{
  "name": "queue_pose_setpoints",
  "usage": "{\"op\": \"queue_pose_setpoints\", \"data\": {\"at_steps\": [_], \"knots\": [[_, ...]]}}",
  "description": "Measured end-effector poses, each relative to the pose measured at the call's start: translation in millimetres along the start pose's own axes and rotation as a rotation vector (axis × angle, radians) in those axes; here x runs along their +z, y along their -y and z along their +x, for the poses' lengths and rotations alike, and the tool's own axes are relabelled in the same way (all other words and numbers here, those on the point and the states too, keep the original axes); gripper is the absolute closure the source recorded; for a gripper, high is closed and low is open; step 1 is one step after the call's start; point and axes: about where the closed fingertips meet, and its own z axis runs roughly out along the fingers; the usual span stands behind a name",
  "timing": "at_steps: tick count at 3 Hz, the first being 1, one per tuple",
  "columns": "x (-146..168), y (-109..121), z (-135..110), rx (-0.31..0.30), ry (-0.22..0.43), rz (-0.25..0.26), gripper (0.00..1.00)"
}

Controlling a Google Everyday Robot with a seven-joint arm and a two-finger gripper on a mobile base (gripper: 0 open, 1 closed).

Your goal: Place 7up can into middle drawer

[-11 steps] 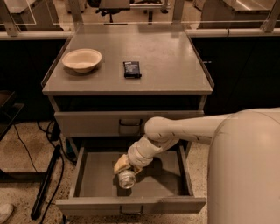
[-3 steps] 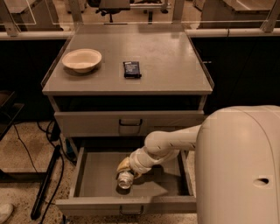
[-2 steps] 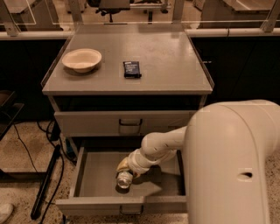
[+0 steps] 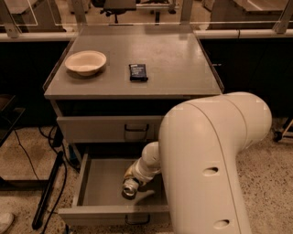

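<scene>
Claw (image 4: 131, 179) inside middle drawer (image 4: 98, 185), 7up can (image 4: 130, 188) at its tip

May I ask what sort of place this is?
Probably an office or lab: a grey drawer cabinet, an office chair behind it, trailing cables. The gripper is in the open middle drawer.

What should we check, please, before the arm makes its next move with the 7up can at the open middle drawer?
1. Wide grey metal middle drawer pulled open: ok.
2. Small silver 7up can within the drawer's box: ok.
3. Can resting on the drawer floor: cannot tell.
4. Two-finger gripper down inside the drawer, at the can: ok.
5. Gripper's hold on the can released: cannot tell.
6. Uppermost grey drawer front shut, above the arm: ok.
</scene>
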Motion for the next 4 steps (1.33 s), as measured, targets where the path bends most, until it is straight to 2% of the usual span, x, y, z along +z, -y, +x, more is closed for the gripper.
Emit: {"op": "queue_pose_setpoints", "data": {"at_steps": [1, 2, 3, 4], "knots": [[1.4, 0.3, -1.4, 0.003, 0.0, -0.001, 1.0], [12.0, 9.4, -6.9, 0.044, -0.025, -0.012, 1.0], [23.5, 14.3, -19.8, 0.078, -0.016, -0.027, 1.0], [32.0, 16.8, -19.1, 0.083, -0.024, -0.016, 1.0]]}}
